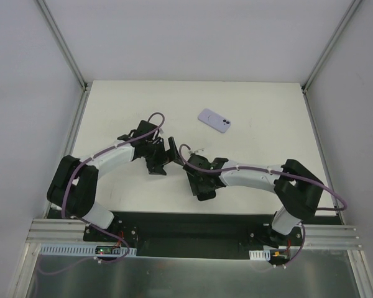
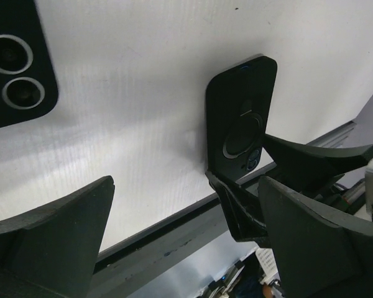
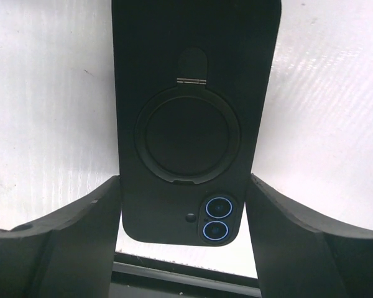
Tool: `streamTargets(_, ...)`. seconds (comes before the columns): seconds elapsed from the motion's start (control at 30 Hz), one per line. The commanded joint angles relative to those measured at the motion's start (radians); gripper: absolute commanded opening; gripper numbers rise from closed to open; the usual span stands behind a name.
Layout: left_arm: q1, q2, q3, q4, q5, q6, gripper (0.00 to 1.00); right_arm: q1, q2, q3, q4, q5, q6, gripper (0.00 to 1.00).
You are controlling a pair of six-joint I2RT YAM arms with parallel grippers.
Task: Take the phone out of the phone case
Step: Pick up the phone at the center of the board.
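On the white table [image 1: 267, 174] my two arms meet mid-table, with a lilac phone [image 1: 214, 120] lying apart on the far side. My left claw [image 2: 186, 248] gapes fully and holds nothing. My right claw [image 3: 183, 185] brackets the black case [image 3: 196, 74] at its camera end, a finger at or just beside each long edge; I cannot tell whether they bite yet. The case's long axis runs straight away from that claw, toward the far left, back face towards my wrist camera, camera end nearest me. I judge the case a light, rubbery shell that will flex and peel, and the phone [image 3: 211, 231] in it stiff, slick and breakable, so I would pinch the long edges and push through the camera opening. The ring [image 3: 188, 135] lies folded flat above the lenses [image 3: 219, 207].
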Motion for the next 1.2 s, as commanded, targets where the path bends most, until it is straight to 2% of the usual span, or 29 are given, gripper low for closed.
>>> streamTargets(0.0, -0.045, 0.072, 0.058, 0.072, 0.065, -0.018, 0.99, 0.002, -0.122, -0.015, 0.001, 0.076, 0.009, 0.42)
streamTargets(0.17, -0.094, 0.158, 0.061, 0.188, 0.12, -0.08, 0.99, -0.008, -0.185, -0.029, 0.018, 0.047, 0.018, 0.4)
streamTargets(0.37, -0.095, 0.181, 0.04, 0.249, 0.168, -0.118, 0.99, -0.042, -0.231, -0.068, 0.046, -0.015, 0.035, 0.39)
streamTargets(0.63, -0.12, 0.236, -0.032, 0.517, 0.283, -0.259, 0.99, -0.062, -0.268, -0.081, 0.086, -0.067, 0.052, 0.39)
streamTargets(0.9, -0.138, 0.287, -0.063, 0.643, 0.324, -0.339, 0.99, -0.07, -0.309, -0.073, 0.092, -0.062, 0.055, 0.39)
streamTargets(1.0, -0.143, 0.29, -0.069, 0.699, 0.332, -0.373, 0.96, -0.074, -0.302, -0.075, 0.106, -0.075, 0.058, 0.39)
streamTargets(1.13, -0.147, 0.299, -0.077, 0.787, 0.353, -0.434, 0.81, -0.074, -0.288, -0.076, 0.126, -0.093, 0.069, 0.38)
streamTargets(1.17, -0.149, 0.302, -0.078, 0.807, 0.356, -0.446, 0.72, -0.074, -0.283, -0.078, 0.132, -0.096, 0.07, 0.39)
